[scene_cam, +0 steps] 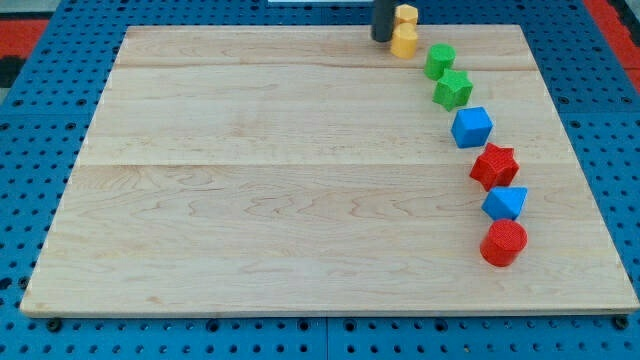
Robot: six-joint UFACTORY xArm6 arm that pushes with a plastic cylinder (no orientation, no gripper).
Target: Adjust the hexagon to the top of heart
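My tip (383, 39) stands at the view's top edge of the pale wooden surface (280, 190), just to the view's left of two small yellow plastic blocks, touching or almost touching them; I cannot tell which. I carry no gripper, only the dark rod, so there is nothing to open or close. The upper yellow plastic block (406, 14) sits at the very rim of the surface, and the lower yellow plastic block (404, 42) lies directly below it in the view, the two in contact. Their outlines are small here. I judge the upper one to be the hexagon and the lower, rounder one the heart, but I cannot be sure. If so, the hexagon is at the heart's top side, and only a slight nudge is left. What the coming move turns on is this: both blocks lie to the view's right of my tip, so any push from here drives them rightward — not upward. Getting the hexagon more squarely above the heart calls for a short, careful touch. The rest curve away down the view's right: a green round block (440, 60), a green star-like block (453, 90), a blue cube (472, 127), a red star (494, 166), a blue wedge-shaped block (505, 203) and a red cylinder (503, 243) — all well apart from my tip.
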